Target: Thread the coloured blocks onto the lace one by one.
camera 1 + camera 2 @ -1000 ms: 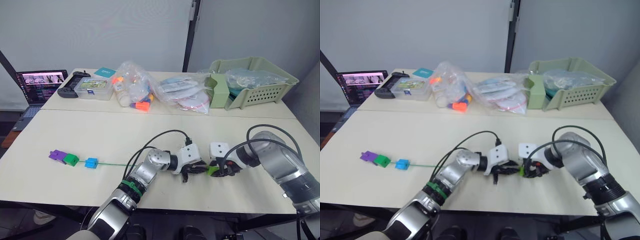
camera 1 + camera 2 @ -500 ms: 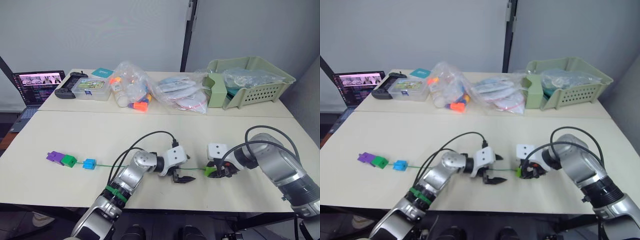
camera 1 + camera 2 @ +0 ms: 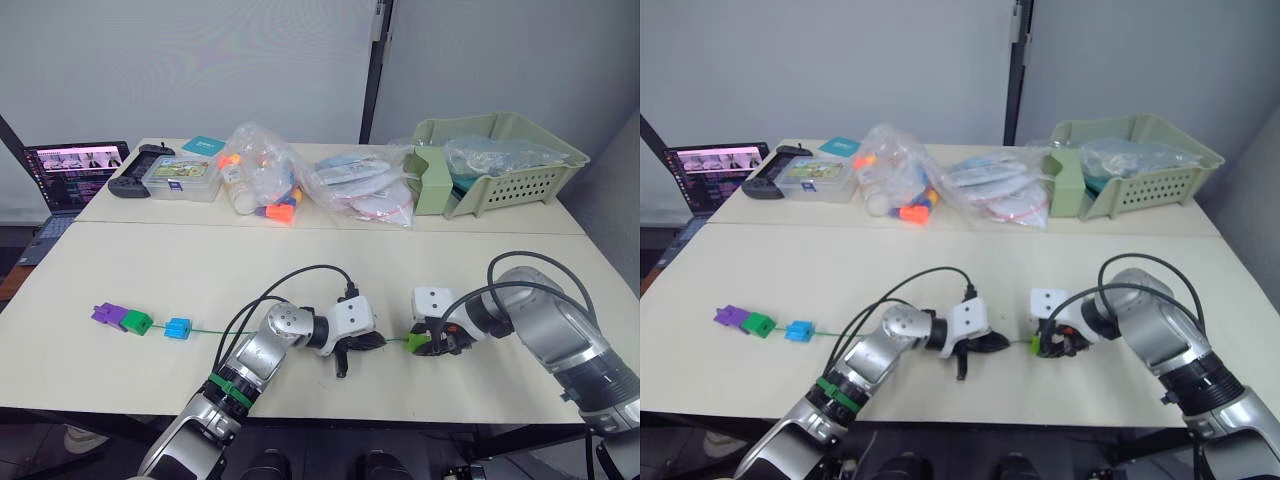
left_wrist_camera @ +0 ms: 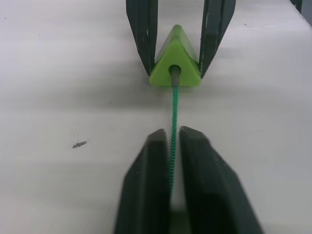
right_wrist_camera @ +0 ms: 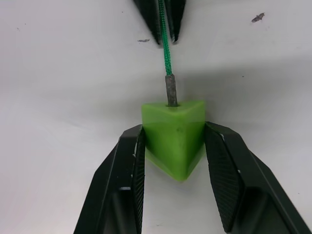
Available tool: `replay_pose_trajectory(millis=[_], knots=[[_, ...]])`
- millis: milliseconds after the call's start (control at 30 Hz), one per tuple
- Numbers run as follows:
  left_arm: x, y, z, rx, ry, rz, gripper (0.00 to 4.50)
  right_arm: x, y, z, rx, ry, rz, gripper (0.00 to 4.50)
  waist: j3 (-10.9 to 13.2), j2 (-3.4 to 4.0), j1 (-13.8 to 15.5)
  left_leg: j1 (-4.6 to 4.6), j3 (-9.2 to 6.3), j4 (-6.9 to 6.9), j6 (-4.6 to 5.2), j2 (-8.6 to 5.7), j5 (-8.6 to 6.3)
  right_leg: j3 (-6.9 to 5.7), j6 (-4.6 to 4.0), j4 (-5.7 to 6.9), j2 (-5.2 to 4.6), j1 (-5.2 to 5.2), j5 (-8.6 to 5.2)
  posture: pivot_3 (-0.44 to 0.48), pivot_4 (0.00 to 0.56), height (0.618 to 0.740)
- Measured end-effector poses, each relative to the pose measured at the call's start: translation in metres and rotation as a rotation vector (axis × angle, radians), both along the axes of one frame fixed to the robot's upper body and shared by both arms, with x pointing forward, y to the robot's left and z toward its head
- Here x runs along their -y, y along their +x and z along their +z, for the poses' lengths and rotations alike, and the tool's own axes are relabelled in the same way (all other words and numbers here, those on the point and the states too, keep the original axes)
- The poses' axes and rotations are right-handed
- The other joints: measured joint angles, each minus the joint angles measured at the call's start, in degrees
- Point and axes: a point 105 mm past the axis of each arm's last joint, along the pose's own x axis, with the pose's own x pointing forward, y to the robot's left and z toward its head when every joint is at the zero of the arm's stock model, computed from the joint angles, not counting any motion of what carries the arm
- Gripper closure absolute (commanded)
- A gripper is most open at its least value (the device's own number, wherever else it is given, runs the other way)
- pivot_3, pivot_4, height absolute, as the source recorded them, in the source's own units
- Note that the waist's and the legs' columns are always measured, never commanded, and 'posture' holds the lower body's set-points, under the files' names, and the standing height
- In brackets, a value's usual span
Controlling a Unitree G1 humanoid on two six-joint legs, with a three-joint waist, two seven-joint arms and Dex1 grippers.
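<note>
Pale surface [image 3: 300,260], two of them pushed together, grey wall behind. Back row: laptop [image 3: 70,165], clear box [image 3: 182,177], bagged toys [image 3: 265,180], green basket [image 3: 500,160]. I've got my left gripper [image 4: 170,146] with jaws closed on the lace [image 4: 173,117], near the front-centre. Right gripper [image 5: 173,141] faces it, jaws clamped on the light green block [image 5: 173,134]; it's wedge-shaped. Stiff lace tip [image 5: 171,90] sits in the block's hole. Lace runs off to my left along the surface to three threaded blocks: blue [image 3: 179,327], dark green [image 3: 137,321], purple [image 3: 107,314], the last two touching, blue slightly apart.
</note>
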Motion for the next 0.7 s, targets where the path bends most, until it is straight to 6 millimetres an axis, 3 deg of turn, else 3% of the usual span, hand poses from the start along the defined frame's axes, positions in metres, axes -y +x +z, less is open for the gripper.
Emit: replay_pose_trajectory(millis=[400,700], knots=[[-0.011,0.003,0.0,-0.017,-0.018,0.072,4.5,-0.036,0.005,-0.001,0.003,0.041,0.054,3.21,-0.02,-0.01,-1.03,0.11,-0.05,-0.06,0.0,0.11,0.0,0.05,-0.05,0.05,0.15,0.01,0.03,0.0,0.15,0.74],[-0.028,0.0,0.011,-0.076,-0.076,0.115,1.68,-0.042,0.006,-0.002,0.007,0.055,0.049,3.21,-0.04,-0.01,-1.27,0.13,-0.06,-0.07,0.0,0.14,0.0,0.05,-0.06,0.07,0.17,0.01,0.03,0.0,0.15,0.74]])
